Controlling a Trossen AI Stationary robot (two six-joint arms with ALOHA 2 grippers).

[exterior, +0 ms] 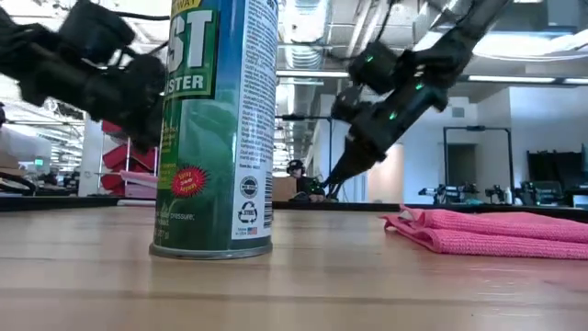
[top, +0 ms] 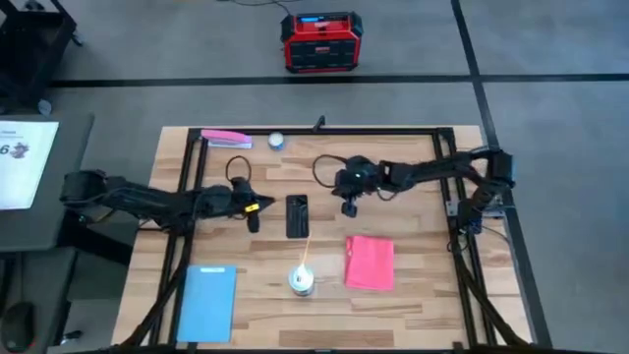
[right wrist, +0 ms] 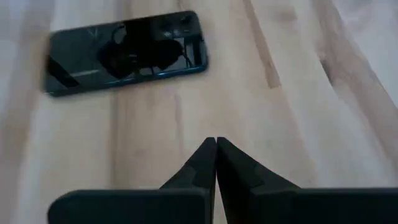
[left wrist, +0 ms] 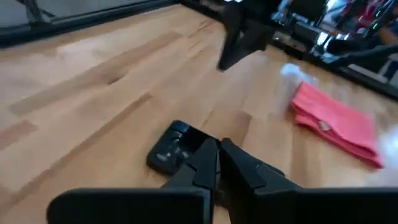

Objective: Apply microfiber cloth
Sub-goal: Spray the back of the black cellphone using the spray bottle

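On bare table (top: 423, 295): microfiber cloth (top: 370, 263), both claws closed, empty.

The table (top: 423, 295) was pale, matt wood with visible grain. On it, the microfiber cloth (top: 370, 263) looked soft and napped; the nearby phone (right wrist: 124, 51) was glossy, mirror-smooth black.

A wooden table (top: 413, 295) carries a phone (top: 297, 215), microfiber cloth (top: 370, 263), spray can (top: 302, 281) and blue rectangle (top: 207, 302).
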